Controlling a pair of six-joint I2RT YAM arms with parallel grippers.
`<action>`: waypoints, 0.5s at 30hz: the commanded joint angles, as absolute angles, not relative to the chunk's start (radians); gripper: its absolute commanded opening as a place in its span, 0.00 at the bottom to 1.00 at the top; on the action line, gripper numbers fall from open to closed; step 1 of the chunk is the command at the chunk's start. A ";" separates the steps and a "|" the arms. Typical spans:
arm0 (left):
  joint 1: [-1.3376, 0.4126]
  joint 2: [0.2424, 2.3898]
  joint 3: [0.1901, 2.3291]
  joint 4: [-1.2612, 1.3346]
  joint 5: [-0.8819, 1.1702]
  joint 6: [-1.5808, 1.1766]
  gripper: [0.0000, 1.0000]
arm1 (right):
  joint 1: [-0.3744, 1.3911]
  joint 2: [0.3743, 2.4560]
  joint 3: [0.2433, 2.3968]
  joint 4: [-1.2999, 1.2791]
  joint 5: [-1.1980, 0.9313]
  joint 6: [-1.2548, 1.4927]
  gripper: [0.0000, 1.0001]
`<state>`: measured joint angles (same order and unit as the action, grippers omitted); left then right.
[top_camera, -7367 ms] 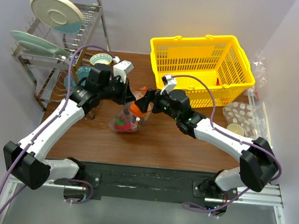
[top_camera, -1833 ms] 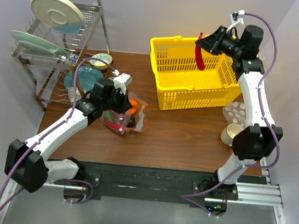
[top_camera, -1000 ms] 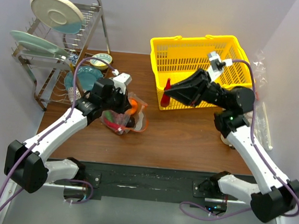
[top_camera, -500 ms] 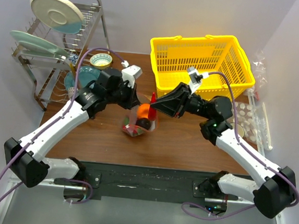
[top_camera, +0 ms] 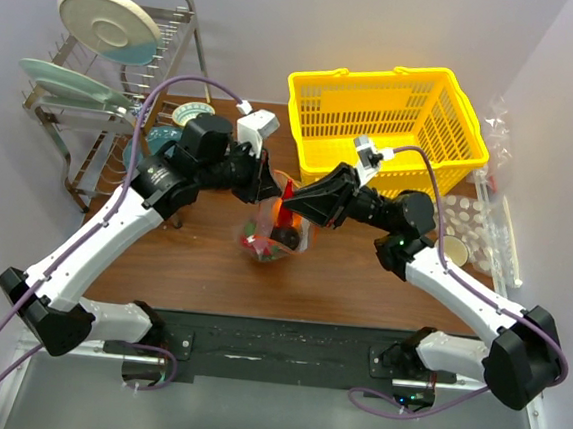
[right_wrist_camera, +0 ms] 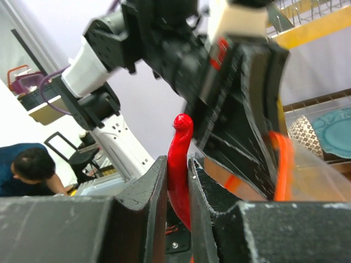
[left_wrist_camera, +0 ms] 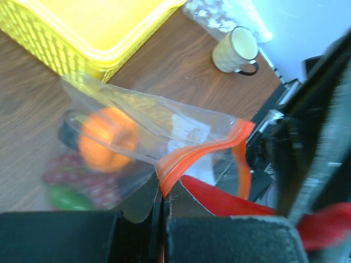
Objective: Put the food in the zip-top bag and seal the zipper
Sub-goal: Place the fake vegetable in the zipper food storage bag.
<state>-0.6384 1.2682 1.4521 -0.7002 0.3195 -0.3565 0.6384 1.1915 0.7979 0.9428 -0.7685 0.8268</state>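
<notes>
No writing can be read; the white label [left_wrist_camera: 189, 133] on the zip-top bag [left_wrist_camera: 137, 112] is blurred.

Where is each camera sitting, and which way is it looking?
Top camera: high behind the arms, looking down at the table; both arms show, left gripper and right gripper at the zip-top bag.
Left wrist camera: on the left arm, looking past the left gripper toward the yellow basket and mug.
Right wrist camera: on the right arm, looking over the right gripper, facing the left gripper.
Both wrist views share the red pepper and the zipper.
</notes>
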 commanded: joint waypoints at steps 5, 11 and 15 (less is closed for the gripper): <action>-0.640 1.236 1.546 -0.643 0.442 -0.433 0.00 | 0.666 1.203 0.758 1.081 -0.719 0.788 0.05; -0.640 1.252 1.580 -0.640 0.494 -0.462 0.00 | 0.667 1.232 0.767 1.172 -0.730 0.756 0.06; -0.640 1.250 1.620 -0.640 0.494 -0.479 0.00 | 0.667 1.269 0.730 1.305 -0.712 0.752 0.34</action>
<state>-0.6380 1.2640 1.5330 -0.7002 0.4397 -0.4366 0.6609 1.2434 0.7609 1.1244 -0.7494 0.7864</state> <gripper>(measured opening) 0.016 0.209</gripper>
